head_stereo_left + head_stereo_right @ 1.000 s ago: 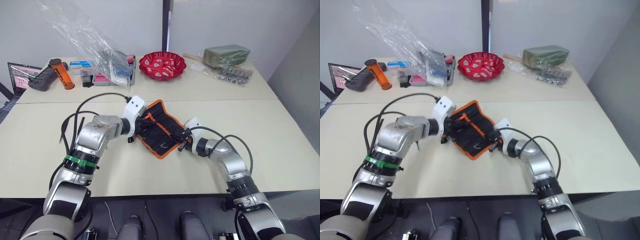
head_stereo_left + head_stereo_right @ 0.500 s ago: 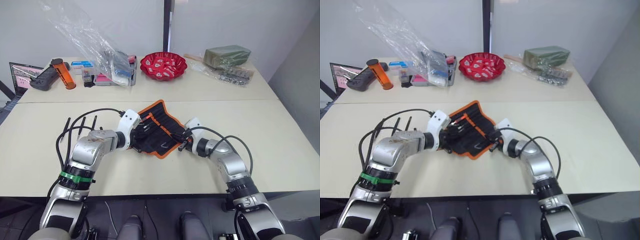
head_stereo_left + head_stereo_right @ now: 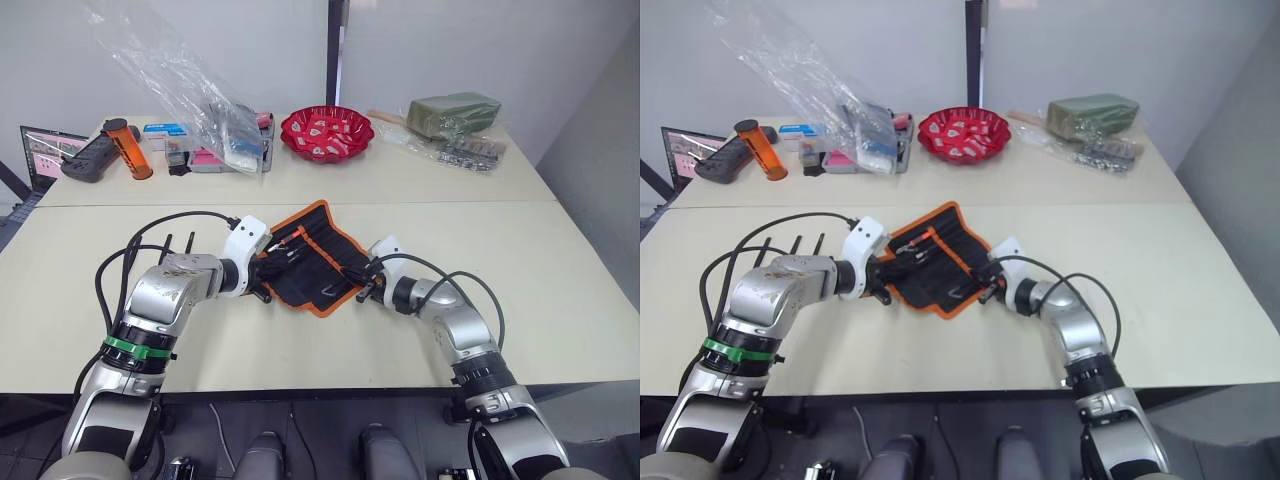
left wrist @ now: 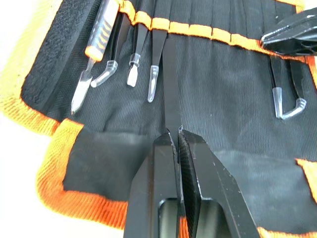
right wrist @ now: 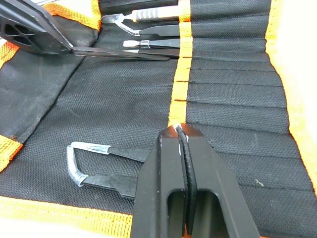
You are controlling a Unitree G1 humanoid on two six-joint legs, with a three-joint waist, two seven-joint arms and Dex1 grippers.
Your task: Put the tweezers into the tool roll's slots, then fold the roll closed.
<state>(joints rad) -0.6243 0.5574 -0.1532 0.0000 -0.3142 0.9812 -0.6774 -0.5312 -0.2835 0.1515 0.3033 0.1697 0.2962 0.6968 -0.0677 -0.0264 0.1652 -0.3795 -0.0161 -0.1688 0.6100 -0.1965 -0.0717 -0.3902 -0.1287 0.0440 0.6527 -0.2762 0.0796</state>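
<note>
Left gripper [image 4: 177, 136] clamped on tweezer [image 4: 171, 84], long axis aligned with slot [image 4: 172, 30] ahead. Right gripper [image 5: 181, 134] closed, pinning tool roll [image 5: 124, 94].

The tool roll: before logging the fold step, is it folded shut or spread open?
Spread open. The tool roll lies flat, inner slots and orange centre strip exposed, while the left gripper holds a tweezer there.

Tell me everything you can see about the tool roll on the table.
The tool roll lies open and flat on the beige table, turned at an angle. It looks like black ribbed fabric with orange edging and an orange centre strip across narrow slots. Several slim tools sit in slots. The left hand, shut on a black tweezer, is at one side; the shut right hand presses the strip.
</note>
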